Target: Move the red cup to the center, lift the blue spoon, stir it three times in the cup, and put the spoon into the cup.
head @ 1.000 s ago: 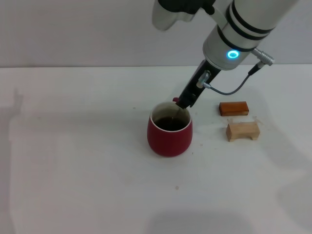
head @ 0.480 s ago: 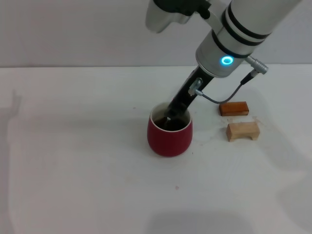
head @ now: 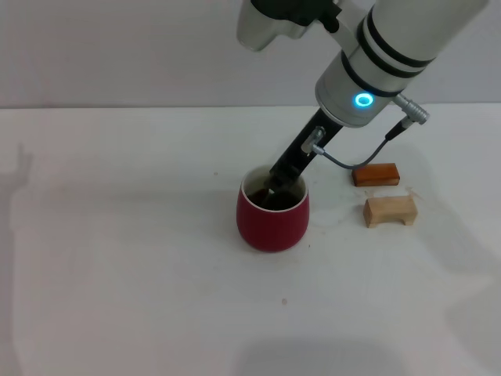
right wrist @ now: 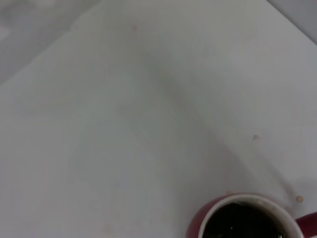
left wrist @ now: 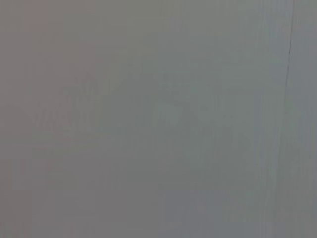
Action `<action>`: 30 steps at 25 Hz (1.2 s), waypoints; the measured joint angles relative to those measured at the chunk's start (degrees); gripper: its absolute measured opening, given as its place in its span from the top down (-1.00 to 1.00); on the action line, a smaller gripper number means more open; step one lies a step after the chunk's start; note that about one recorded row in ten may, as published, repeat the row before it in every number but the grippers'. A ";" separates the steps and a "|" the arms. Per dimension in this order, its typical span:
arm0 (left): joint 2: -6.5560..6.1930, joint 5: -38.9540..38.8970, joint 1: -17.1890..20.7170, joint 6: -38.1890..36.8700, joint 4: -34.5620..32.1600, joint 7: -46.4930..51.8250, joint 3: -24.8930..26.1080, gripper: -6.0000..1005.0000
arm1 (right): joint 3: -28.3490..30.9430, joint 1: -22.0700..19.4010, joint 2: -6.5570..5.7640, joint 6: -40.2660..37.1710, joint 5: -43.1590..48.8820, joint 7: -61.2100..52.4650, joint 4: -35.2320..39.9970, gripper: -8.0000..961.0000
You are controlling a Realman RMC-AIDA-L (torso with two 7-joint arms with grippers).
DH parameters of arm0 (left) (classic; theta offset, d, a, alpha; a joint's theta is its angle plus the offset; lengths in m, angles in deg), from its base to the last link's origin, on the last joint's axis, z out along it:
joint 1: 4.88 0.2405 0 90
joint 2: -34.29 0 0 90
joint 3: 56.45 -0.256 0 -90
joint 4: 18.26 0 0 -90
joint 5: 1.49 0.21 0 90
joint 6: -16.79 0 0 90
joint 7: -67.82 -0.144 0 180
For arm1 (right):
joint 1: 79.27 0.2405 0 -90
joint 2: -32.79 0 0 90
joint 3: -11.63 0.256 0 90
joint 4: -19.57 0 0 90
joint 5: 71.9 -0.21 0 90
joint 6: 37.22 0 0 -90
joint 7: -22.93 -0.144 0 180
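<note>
The left part of the white table (head: 117, 258) is bare, and the left arm does not show in the head view; its wrist camera shows only a plain grey surface, so it seems parked away from the work, and I cannot tell how its gripper stands. Near the middle of the table sits the red cup (head: 272, 217), upright with dark liquid inside, a spot that gives the arm above it free room; the right wrist view catches the same cup (right wrist: 247, 218) from above, its whitish rim and dark contents at the edge of the picture. Slanting down into the cup's mouth from the right is the right gripper (head: 283, 177), its dark tip over the liquid; whether its fingers are closed I cannot tell, and the blue spoon itself cannot be made out, though I judge it is held there for stirring. Farther right lie an orange block (head: 376, 174) and a tan wooden block (head: 390, 210), well clear of the cup.
</note>
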 joint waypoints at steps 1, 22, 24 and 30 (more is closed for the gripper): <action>0.00 0.00 0.00 0.00 0.00 0.00 0.00 -0.72 | 0.00 0.00 0.00 0.00 0.00 0.00 0.00 0.51; 0.15 -0.11 0.00 0.02 0.09 0.32 0.06 -0.72 | -10.18 -7.50 0.34 -14.99 5.43 0.36 -10.11 0.49; 0.22 -0.10 -0.01 0.32 0.05 0.61 0.09 -0.72 | -14.31 -16.53 0.47 -26.41 10.76 0.21 -19.64 0.49; 0.27 -0.11 0.02 0.44 -0.01 0.66 0.09 -0.72 | -15.92 -33.33 0.69 -47.53 16.51 -0.41 -30.13 0.49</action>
